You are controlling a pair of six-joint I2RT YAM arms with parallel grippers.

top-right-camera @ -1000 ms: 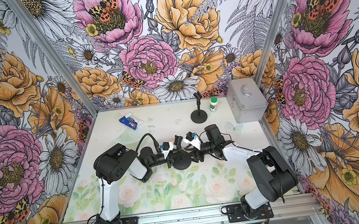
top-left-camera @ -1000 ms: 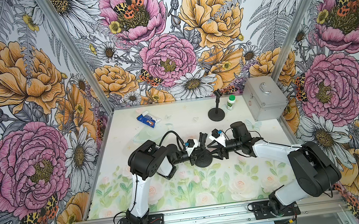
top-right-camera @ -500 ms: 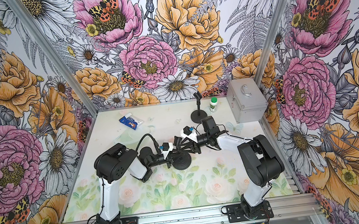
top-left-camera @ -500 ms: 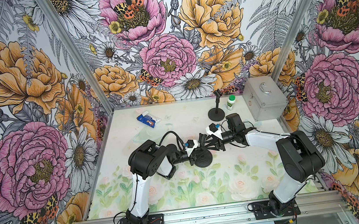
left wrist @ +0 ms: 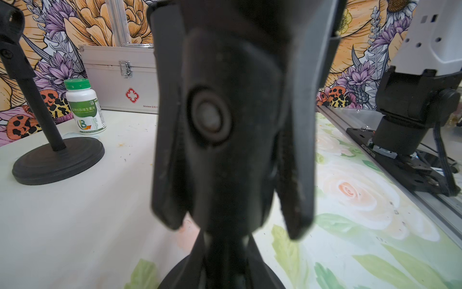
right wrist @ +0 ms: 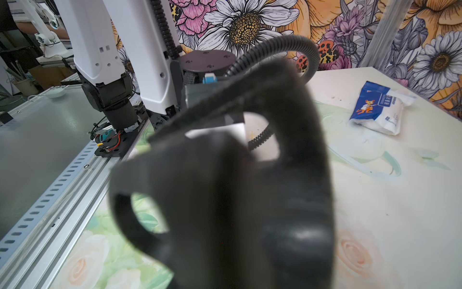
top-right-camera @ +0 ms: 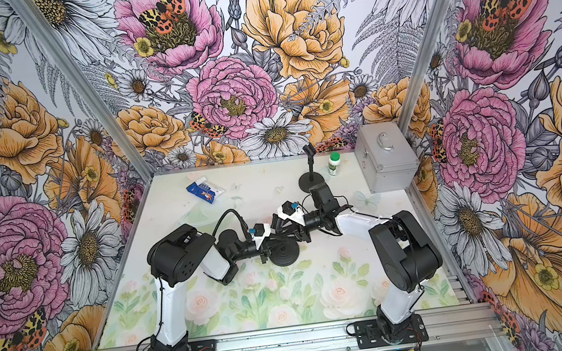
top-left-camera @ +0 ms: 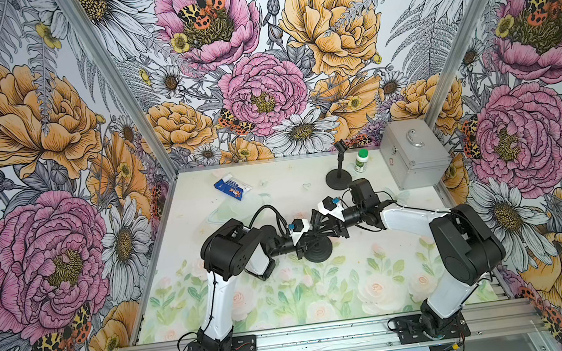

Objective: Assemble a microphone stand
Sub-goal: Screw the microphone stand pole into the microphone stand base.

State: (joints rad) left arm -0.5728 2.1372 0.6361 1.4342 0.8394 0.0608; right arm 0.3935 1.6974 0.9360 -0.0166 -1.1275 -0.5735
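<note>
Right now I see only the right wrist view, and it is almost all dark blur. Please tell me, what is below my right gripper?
Observer: In both top views the right gripper is close to the left gripper, and both are above a round black base.
Operator: Does the left gripper hold something?
Observer: Yes. In the left wrist view its fingers are closed on a black microphone clip above that base.
Operator: Is something behind my arm?
Observer: Another microphone stand, already assembled, stands upright at the far side, next to a green-capped bottle.
</note>
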